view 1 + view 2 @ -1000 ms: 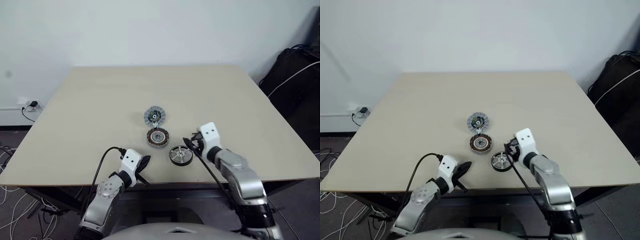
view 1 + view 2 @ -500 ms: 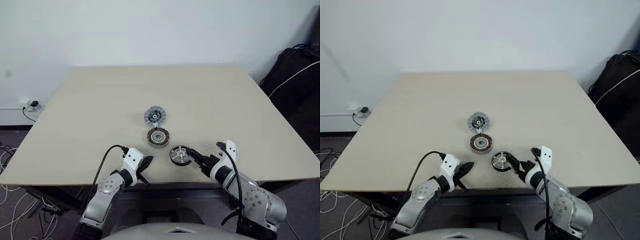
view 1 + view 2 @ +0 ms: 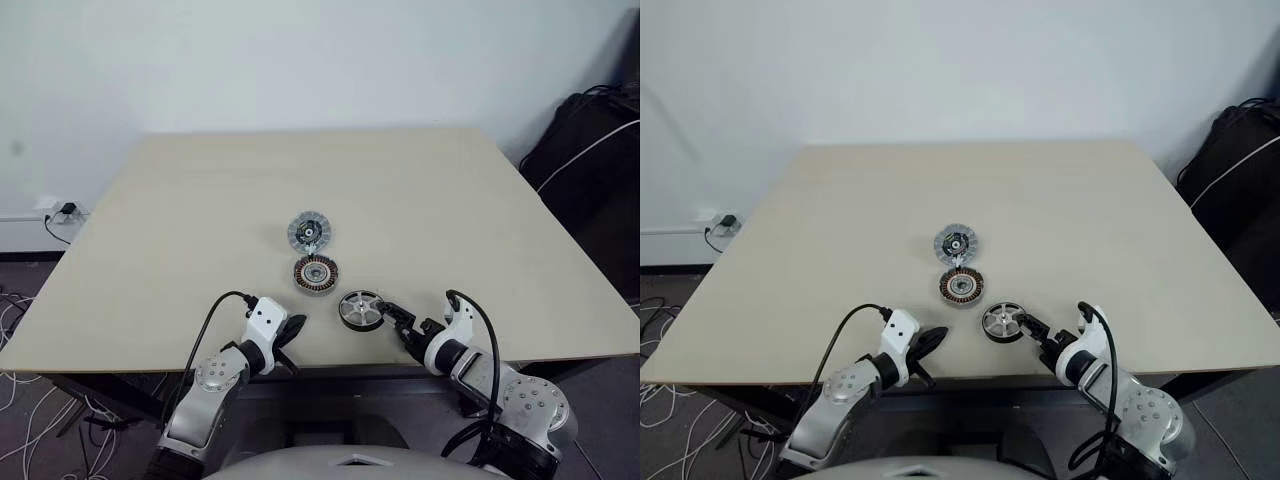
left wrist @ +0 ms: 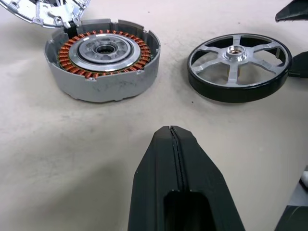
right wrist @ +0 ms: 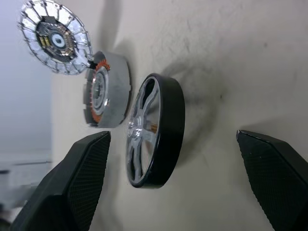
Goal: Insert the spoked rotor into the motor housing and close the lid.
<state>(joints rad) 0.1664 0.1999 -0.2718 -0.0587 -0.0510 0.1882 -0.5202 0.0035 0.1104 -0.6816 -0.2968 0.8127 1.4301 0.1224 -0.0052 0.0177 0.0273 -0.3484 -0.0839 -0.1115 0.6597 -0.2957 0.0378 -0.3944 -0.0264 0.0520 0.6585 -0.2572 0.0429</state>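
The spoked rotor lies flat near the table's front edge, silver spokes up inside a dark rim. Just behind it to the left sits the motor housing, its copper windings showing, and behind that the lid, slotted face up and touching the housing. My right gripper is open and low on the rotor's right. Its wide-spread fingers point at the rotor without touching it. My left gripper is shut and empty, left of the rotor and in front of the housing.
The parts sit on a beige table near its front edge. A black bag stands beyond the table's right side. A wall socket and cables lie to the left below the table.
My right arm has rolled over and dropped back toward the table's front edge, and its jaws have opened wider. It now lies low, pointing at the rotor. The left gripper and all parts kept still.
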